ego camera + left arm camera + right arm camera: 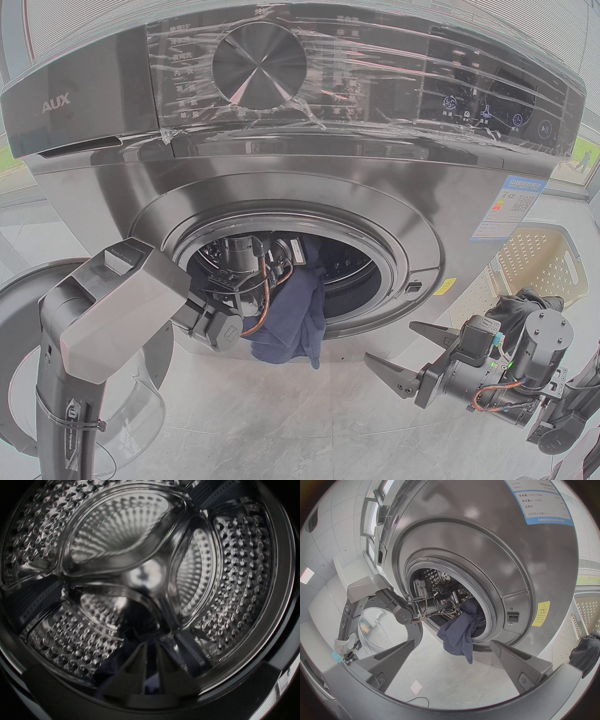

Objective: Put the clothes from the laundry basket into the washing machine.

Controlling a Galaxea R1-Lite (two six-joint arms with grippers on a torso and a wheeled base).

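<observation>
Our left tool (151,646) in the washing machine (312,187), pinched on a navy garment (294,319), our right tool (390,342) wide open, empty

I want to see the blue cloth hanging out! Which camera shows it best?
The right wrist view: the blue cloth hangs clear over the washing machine's rim. The head view shows it partly behind the left arm; the left wrist view, just a dim scrap.
</observation>
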